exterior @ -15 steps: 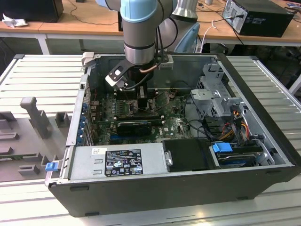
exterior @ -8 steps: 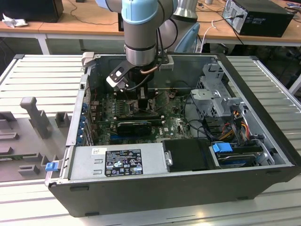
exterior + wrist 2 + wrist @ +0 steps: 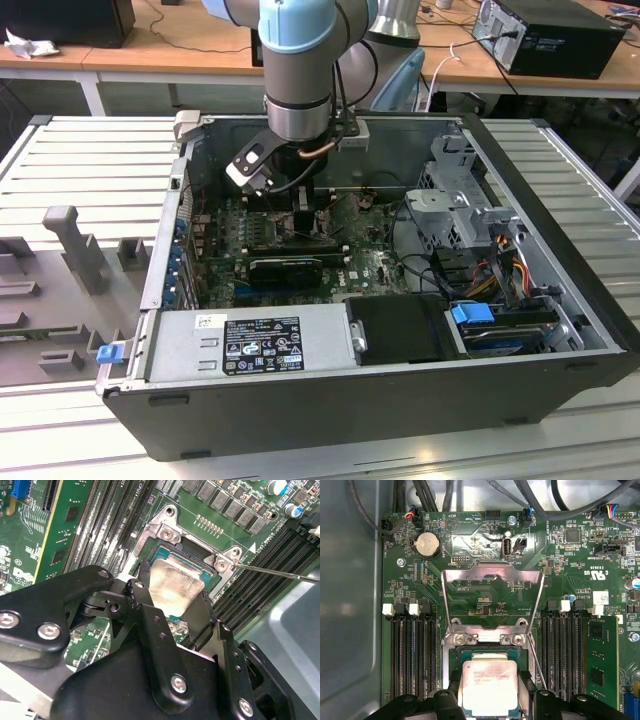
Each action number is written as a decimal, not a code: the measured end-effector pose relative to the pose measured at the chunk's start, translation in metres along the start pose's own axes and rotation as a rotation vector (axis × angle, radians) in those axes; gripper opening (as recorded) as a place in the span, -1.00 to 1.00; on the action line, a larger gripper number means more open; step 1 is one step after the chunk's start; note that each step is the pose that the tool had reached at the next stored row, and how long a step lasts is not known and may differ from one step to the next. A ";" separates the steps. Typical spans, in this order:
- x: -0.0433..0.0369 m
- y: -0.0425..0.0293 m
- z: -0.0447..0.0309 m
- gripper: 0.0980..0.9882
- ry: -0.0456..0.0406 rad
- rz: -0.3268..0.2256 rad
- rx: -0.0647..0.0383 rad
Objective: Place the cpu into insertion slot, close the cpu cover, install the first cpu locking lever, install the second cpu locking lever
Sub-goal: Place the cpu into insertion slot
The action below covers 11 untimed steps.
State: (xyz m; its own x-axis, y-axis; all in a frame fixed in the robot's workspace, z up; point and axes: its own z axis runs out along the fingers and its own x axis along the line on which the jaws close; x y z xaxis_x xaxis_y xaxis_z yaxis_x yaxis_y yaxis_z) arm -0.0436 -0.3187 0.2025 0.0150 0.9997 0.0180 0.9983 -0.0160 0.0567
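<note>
Second wrist view | end effector (image 3: 172,594) grips cpu (image 3: 177,582) by its edges | at insertion slot (image 3: 191,550)

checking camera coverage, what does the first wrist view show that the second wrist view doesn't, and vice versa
First wrist view: the cover standing open at the socket's edge, and a coin battery. Second wrist view: a row of small dark square parts past the socket. Both wrist views: the chip held by the gripper at the socket.
</note>
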 end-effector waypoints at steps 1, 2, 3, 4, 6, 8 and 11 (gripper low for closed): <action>0.0000 0.0000 0.0001 0.12 0.0001 0.000 0.000; 0.0000 0.0000 0.0002 0.12 0.0001 0.000 0.000; 0.0000 0.0000 0.0002 0.27 0.0001 0.000 0.000; 0.0000 0.0000 -0.0005 0.27 0.0001 0.000 0.000; 0.0001 0.0004 -0.0068 0.27 0.0001 0.000 0.000; 0.0002 0.0005 -0.0086 -0.06 0.0001 0.000 0.000; 0.0002 0.0006 -0.0098 -0.33 -0.0001 0.000 0.000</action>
State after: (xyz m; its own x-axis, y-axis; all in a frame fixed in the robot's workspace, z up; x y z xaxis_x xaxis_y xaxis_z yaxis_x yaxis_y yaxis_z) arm -0.0436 -0.3187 0.2123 0.0150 0.9997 0.0178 0.9983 -0.0159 0.0566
